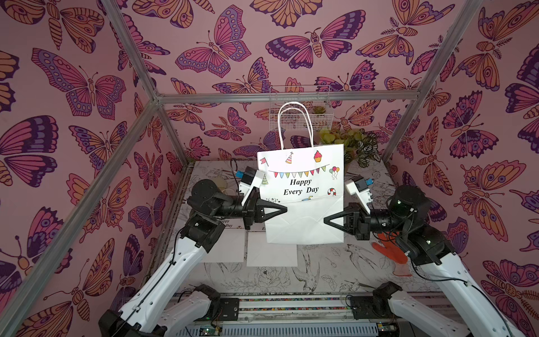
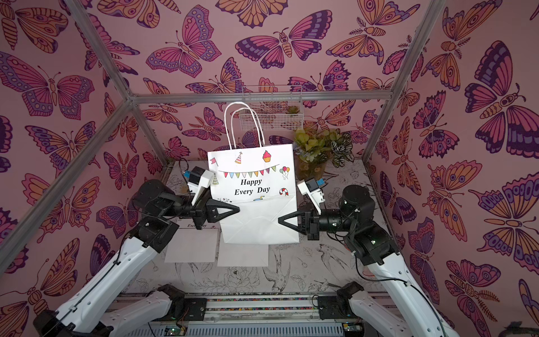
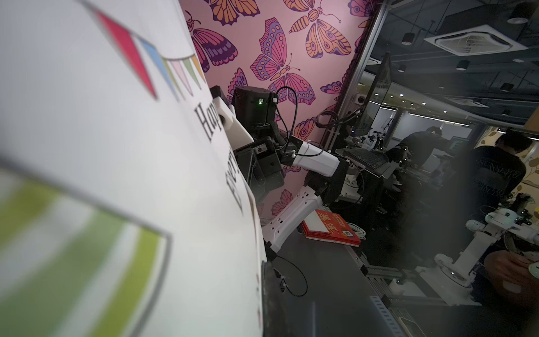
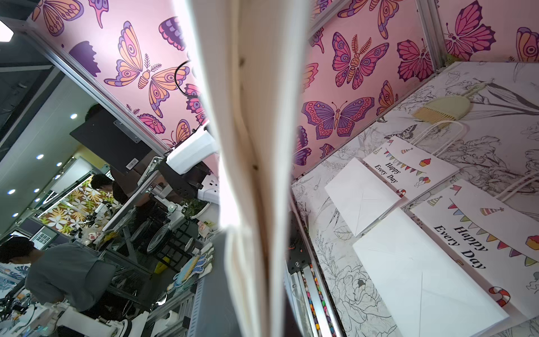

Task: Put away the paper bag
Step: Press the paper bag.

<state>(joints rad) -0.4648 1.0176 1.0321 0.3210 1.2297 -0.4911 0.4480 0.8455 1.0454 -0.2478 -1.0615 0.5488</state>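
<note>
The paper bag point(image 1: 303, 204) is white, folded flat, and printed with bunting and "Happy Every Day". It hangs upright in the air above the table, with its rope handles point(image 1: 294, 122) pointing up and its bottom flap folded up over the lower front. My left gripper point(image 1: 284, 209) is shut on the bag's left side edge, and my right gripper point(image 1: 326, 221) is shut on its right side edge. Both top views show this, with the bag point(image 2: 256, 210) between the two grippers. The bag point(image 3: 116, 146) fills much of the left wrist view. The right wrist view shows the bag point(image 4: 250, 146) edge-on.
Two more folded bags lie flat on the table point(image 1: 335, 277) under the held one, the left bag point(image 4: 423, 277) and the right bag point(image 4: 361, 195). A wire basket point(image 1: 300, 116) hangs on the back wall beside a potted plant point(image 1: 355, 143). An orange glove point(image 1: 390, 251) lies right, a brush point(image 4: 443, 109) far left.
</note>
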